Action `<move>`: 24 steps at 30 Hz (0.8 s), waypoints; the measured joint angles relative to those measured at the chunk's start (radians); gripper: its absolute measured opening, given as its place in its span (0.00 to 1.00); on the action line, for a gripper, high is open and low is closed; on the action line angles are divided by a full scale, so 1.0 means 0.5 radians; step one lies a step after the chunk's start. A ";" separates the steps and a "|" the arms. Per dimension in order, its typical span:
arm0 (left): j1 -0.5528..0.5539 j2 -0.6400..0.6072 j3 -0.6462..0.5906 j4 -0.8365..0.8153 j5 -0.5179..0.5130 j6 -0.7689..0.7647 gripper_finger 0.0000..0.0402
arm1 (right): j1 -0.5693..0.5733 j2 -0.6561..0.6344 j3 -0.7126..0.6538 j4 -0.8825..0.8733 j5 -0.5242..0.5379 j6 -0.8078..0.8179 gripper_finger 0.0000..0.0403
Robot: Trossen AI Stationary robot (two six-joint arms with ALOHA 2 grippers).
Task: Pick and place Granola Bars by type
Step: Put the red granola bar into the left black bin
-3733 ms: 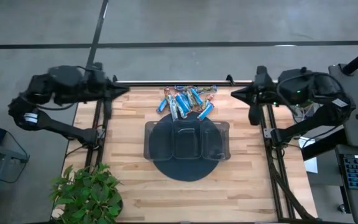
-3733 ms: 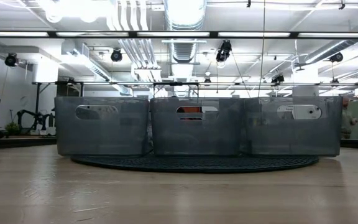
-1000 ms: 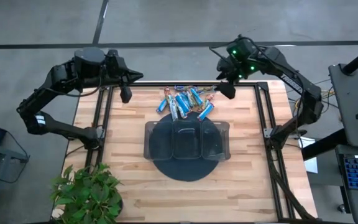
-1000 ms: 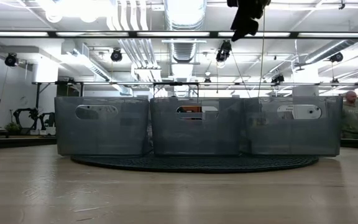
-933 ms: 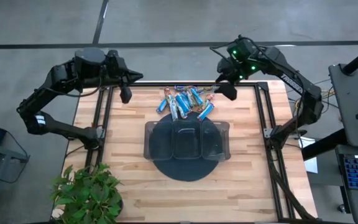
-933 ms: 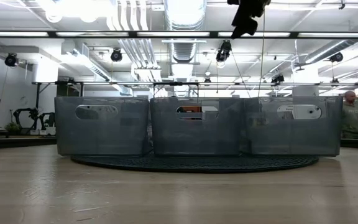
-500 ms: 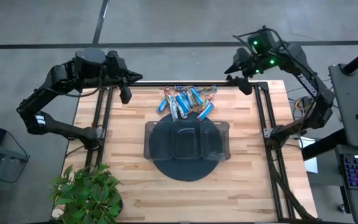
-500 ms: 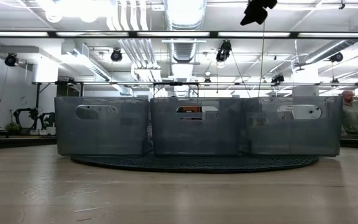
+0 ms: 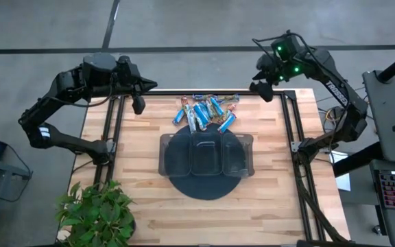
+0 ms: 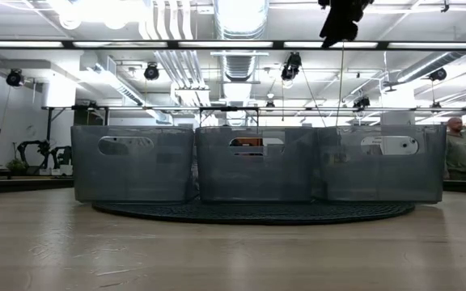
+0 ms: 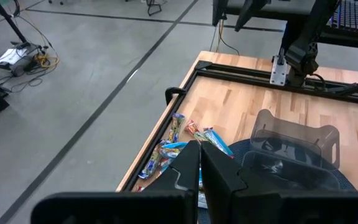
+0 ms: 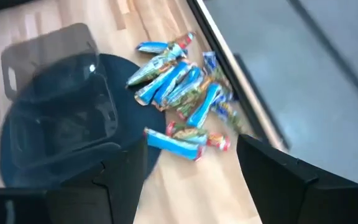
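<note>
The Granola Bars (image 9: 206, 113) lie in a loose heap on the wooden table, between the far edge and the dark three-compartment tray (image 9: 242, 154). Light blue, darker blue and reddish wrappers show among them (image 12: 182, 87) (image 11: 178, 140). My left gripper (image 9: 139, 104) hangs shut above the table's far left corner, well left of the heap; its fingers (image 11: 199, 163) are together. My right gripper (image 9: 263, 90) hangs open above the far right corner, right of the heap, with nothing between its fingers (image 12: 191, 177). It shows at the top of the low view (image 10: 340, 23).
The tray (image 10: 257, 162) stands on a round dark mat (image 9: 204, 186) at the table's middle. A potted plant (image 9: 98, 213) stands at the near left corner. Black frame rails (image 9: 297, 158) run along both sides. A person (image 10: 459, 149) stands far back in the room.
My right gripper has swung toward the table's far edge and come lower, still high above the table. The bars and the tray have not moved.
</note>
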 joint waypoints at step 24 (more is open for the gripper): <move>0.000 0.000 0.000 -0.007 -0.017 -0.088 0.00 | 0.078 0.005 -0.619 0.431 0.348 2.225 0.57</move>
